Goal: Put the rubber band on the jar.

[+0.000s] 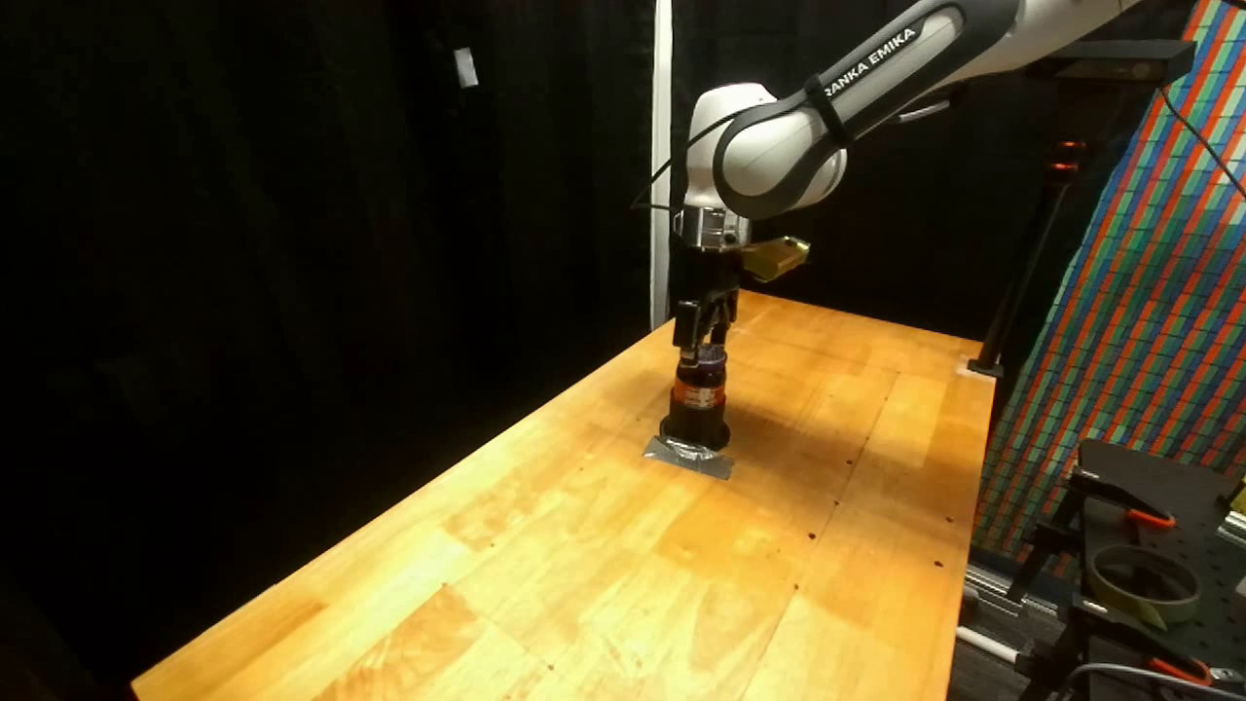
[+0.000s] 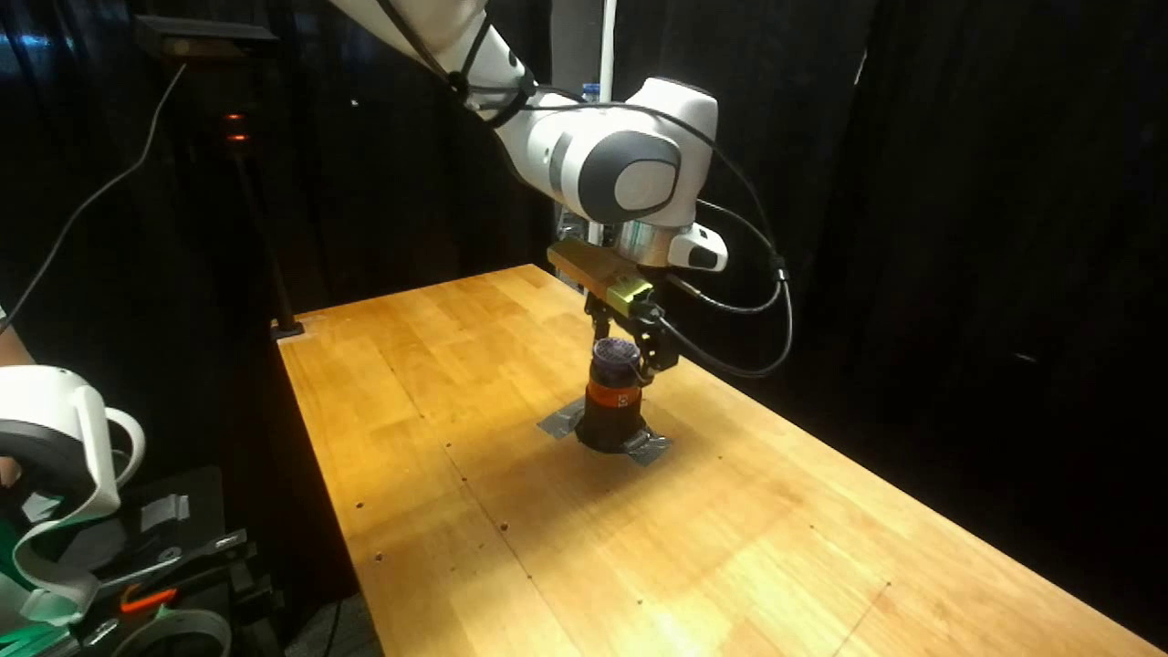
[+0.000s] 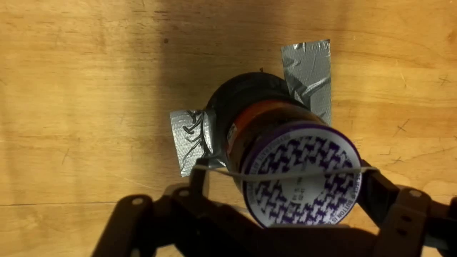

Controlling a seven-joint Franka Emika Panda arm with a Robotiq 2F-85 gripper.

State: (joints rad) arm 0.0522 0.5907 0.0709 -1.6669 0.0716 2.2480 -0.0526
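The jar (image 1: 699, 395) is dark brown with an orange label and stands upright in a black base; it also shows in an exterior view (image 2: 613, 396). In the wrist view its purple-and-white lid (image 3: 303, 203) faces me. My gripper (image 3: 284, 169) is open, with one finger on each side of the lid; it shows above the jar in both exterior views (image 1: 703, 349) (image 2: 625, 351). A thin pale rubber band (image 3: 271, 177) is stretched between the two fingertips and crosses over the lid. The right finger is close to the lid's edge; I cannot tell if they touch. The rubber band's far strand is hidden.
The black base (image 3: 232, 96) is fixed to the wooden table (image 1: 623, 584) by strips of grey tape (image 3: 312, 71). A dark pole (image 1: 1032, 253) stands at a table corner. A side table with a tape roll (image 1: 1144, 584) stands beyond the edge. Black curtains hang behind.
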